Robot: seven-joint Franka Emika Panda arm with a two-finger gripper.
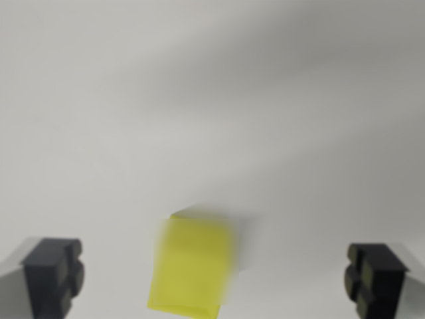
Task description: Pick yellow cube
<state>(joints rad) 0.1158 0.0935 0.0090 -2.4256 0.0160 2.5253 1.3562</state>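
While the wrist view is showing everything slightly blurred, the yellow cube (191, 266) is sitting low in the picture, a little toward the wrist view's left of centre, on a pale grey surface (212, 100). The gripper (214, 279) is standing wide, its two dark fingers (54, 274) showing at the bottom corners, one at the wrist view's left and one at the wrist view's right. The cube is lying between them, touching neither, and it is sitting closer to the finger on the wrist view's left than to the other. Bare surface is showing on both sides of the cube, with the broader gap lying toward the wrist view's right.

The cube is looking slightly turned, its side edges leaning rather than running straight up the picture. Its far corner is pointing up toward the middle of the frame, and its near edge is reaching almost to the bottom border, with little or none of it running out of sight below. A soft shadow is falling just beside the cube on the wrist view's right.

Above the cube the surface is stretching away plain and unbroken to the top of the frame, with only broad, faint bands of shadow crossing it diagonally. No border of the surface is appearing anywhere in the view.
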